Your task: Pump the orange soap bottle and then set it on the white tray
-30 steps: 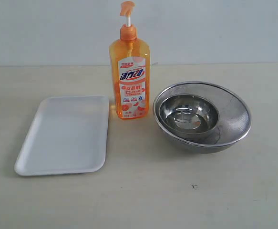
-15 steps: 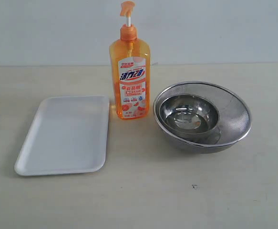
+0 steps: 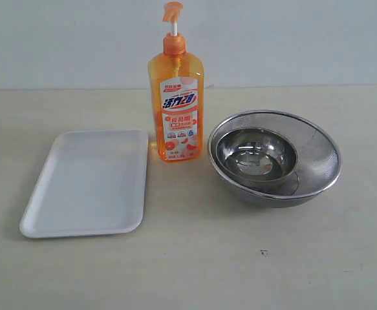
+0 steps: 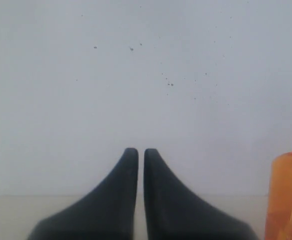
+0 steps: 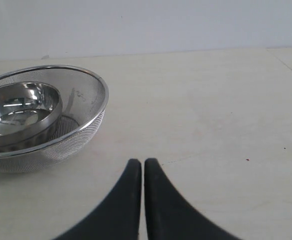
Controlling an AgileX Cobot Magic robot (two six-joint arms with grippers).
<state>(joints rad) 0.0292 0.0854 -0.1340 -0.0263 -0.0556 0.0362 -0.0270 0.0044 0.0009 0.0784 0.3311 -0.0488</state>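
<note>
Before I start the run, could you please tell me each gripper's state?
Left gripper: shut, holding nothing.
Right gripper: shut, holding nothing.

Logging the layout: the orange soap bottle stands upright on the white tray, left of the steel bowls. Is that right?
Not on the tray. The orange soap bottle stands upright on the table beside the white tray, left of the steel bowls, as the exterior view shows.
</note>
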